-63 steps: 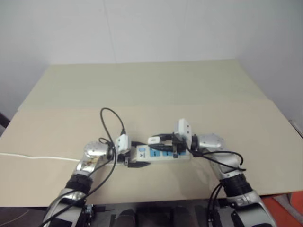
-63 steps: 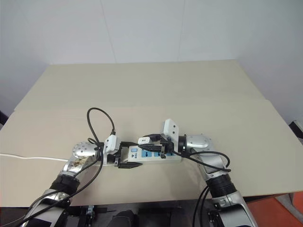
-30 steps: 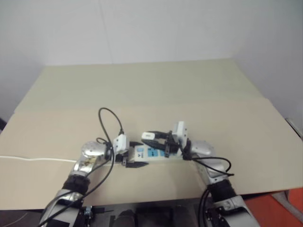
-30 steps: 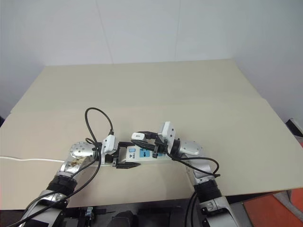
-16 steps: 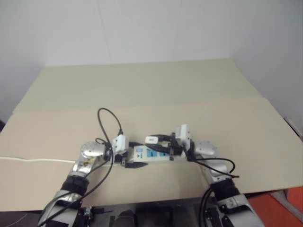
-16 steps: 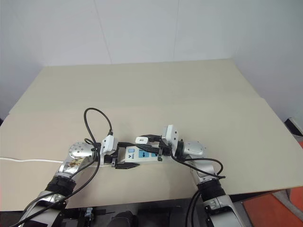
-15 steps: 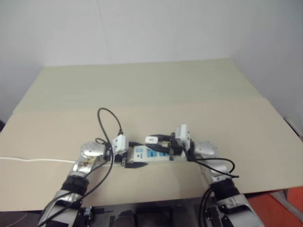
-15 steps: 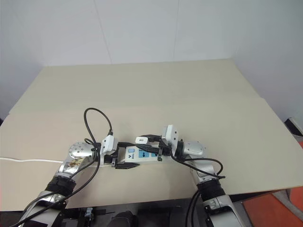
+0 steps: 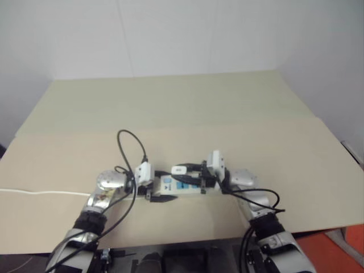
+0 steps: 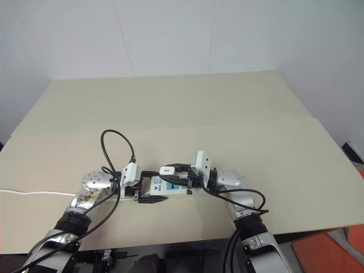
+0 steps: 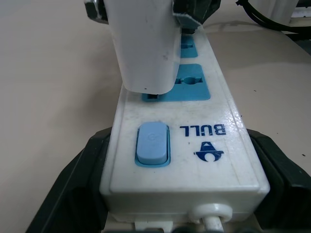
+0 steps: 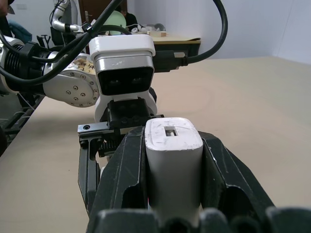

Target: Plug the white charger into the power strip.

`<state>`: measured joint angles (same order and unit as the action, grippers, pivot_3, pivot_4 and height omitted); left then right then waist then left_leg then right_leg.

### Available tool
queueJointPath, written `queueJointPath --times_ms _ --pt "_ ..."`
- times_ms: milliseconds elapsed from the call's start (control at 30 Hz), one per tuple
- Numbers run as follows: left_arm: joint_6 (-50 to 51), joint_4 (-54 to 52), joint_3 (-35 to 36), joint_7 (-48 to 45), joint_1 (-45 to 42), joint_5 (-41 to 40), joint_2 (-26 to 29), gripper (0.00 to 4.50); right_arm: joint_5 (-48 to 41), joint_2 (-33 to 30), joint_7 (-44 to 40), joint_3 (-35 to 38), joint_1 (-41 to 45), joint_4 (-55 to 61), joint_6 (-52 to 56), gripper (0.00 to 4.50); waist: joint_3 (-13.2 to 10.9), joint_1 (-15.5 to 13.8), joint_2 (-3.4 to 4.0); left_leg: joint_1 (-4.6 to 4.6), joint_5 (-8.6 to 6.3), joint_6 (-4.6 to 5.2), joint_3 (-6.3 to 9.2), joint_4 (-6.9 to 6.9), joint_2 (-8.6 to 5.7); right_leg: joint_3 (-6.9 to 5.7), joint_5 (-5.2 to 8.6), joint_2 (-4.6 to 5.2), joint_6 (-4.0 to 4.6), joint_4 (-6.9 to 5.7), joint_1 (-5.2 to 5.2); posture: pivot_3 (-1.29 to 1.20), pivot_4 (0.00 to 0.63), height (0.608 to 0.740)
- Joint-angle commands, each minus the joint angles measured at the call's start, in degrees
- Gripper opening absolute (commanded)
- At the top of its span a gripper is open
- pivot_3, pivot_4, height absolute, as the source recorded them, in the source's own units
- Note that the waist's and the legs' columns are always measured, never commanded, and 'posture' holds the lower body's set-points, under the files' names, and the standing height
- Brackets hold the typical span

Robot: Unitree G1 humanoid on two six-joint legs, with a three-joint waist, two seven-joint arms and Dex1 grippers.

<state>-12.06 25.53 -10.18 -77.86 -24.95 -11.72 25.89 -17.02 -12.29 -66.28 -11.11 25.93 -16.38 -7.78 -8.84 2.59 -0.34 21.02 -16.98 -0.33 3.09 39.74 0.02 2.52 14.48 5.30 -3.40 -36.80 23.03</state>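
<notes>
Thin white cord (image 9: 34, 191): lies along the surface (image 9: 170, 119) from its left edge toward the left arm. Unchanged from 2 seconds ago.

Left hand (image 10: 149, 192): its 2 black fingers (image 11: 77, 184) clamp the switch end of the strip, 1 on each long side. Same grip and same place as a second ago.

Strip (image 9: 185, 185): lies flat on the near middle of the surface, between the 2 arms, switch end toward the left arm. The left wrist view shows a blue rocker switch (image 11: 152, 144) beside the "BULL" mark, then blue socket faces (image 11: 193, 83) running away from it. Position as before.

Charger (image 10: 167, 170): small white block pinched between the 2 fingers (image 12: 127, 177) of the right hand (image 10: 172, 173), which points toward the left arm. It now sits over the socket nearest the switch, its lower end at that socket's blue face in the left wrist view (image 11: 143, 43). Half a second ago it hung slightly further toward the right arm; 2 seconds ago, further still. Whether its prongs are seated cannot be told.

Right arm (image 9: 250, 190): elbow drawn in closer to the strip than 2 seconds ago.
</notes>
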Motion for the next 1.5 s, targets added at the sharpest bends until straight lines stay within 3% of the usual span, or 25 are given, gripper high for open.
queueJointPath --times_ms 33,400,633,1300,1500 --pt "0.6 0.8 -1.8 -0.9 1.4 1.6 0.9 3.34 0.2 -0.5 -1.2 -0.5 0.6 -0.9 0.3 1.13 0.0 0.0 0.0 0.0 0.0 0.0 0.0 0.0 0.0 0.0 0.0 0.0 0.0 0.0 0.0 0.0 0.15 0.74" --pt "0.7 -0.4 -1.8 -0.2 2.0 1.4 1.6 3.34 2.4 -6.1 -5.1 -1.2 -0.1 -8.2 1.8 1.13 0.1 -0.4 0.0 -0.07 0.0 0.0 0.01 -0.01 -0.01 -0.02 0.0 0.01 0.0 0.04 -0.1 0.0 0.15 0.74" --pt "0.5 -0.2 -1.8 0.5 1.9 1.4 1.9 3.34 3.7 -8.5 -5.2 -1.4 -0.8 -11.6 1.0 1.13 0.2 -0.5 -0.02 -0.82 -0.03 0.04 0.01 -0.22 0.0 -0.04 0.02 0.02 0.0 0.34 -0.91 0.0 0.15 0.74" --pt "1.0 -1.6 -1.8 1.4 2.9 0.9 2.4 3.34 5.8 -8.4 -3.0 -5.5 0.1 -12.3 0.9 1.13 1.0 -0.3 -0.36 -1.0 -0.02 0.04 -0.01 -0.66 0.04 0.0 0.02 0.01 0.01 0.56 -0.94 0.0 0.15 0.74" --pt "1.1 -1.4 -1.9 1.6 2.8 0.9 2.0 3.34 5.8 -8.5 -2.9 -6.0 0.1 -10.0 1.5 2.98 1.2 -0.3 -0.68 -1.08 -0.02 0.03 -0.01 -0.77 0.07 0.0 0.04 -0.02 0.05 0.58 -0.95 0.0 0.15 0.74"
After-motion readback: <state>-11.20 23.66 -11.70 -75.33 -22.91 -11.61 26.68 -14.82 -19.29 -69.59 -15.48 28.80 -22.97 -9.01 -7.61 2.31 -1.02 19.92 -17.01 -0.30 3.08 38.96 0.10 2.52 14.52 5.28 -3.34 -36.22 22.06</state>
